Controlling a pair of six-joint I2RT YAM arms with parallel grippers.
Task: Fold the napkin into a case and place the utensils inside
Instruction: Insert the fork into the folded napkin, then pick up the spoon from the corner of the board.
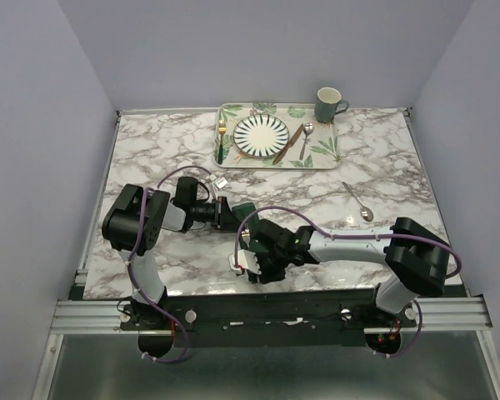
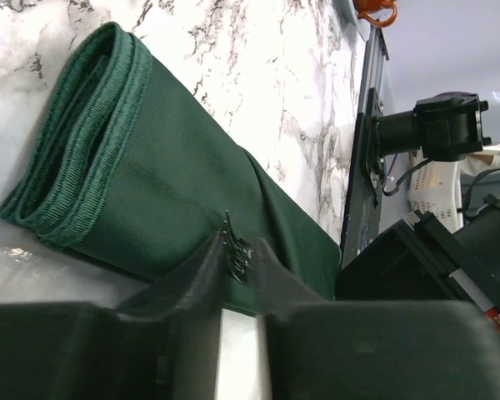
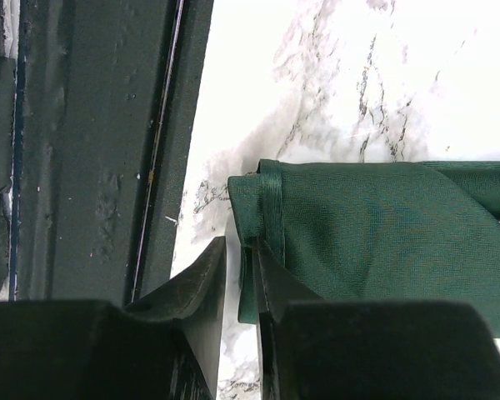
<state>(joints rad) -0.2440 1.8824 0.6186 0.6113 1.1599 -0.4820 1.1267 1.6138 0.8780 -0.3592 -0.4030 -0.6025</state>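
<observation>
Layered dark green woven napkin (image 2: 167,167) lies on veined marble tabletop (image 1: 150,150); right jaws sit slightly open around its hem; left jaws narrow, grip unclear.

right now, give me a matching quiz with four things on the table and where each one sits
Things:
1 gold fork
2 mug
3 lone spoon
4 napkin

Places:
a on bare marble, right side
b on the tray, left of the plate
c folded, near the front edge
d at the tray's far right corner

Pairs: 1-b, 2-d, 3-a, 4-c
</observation>
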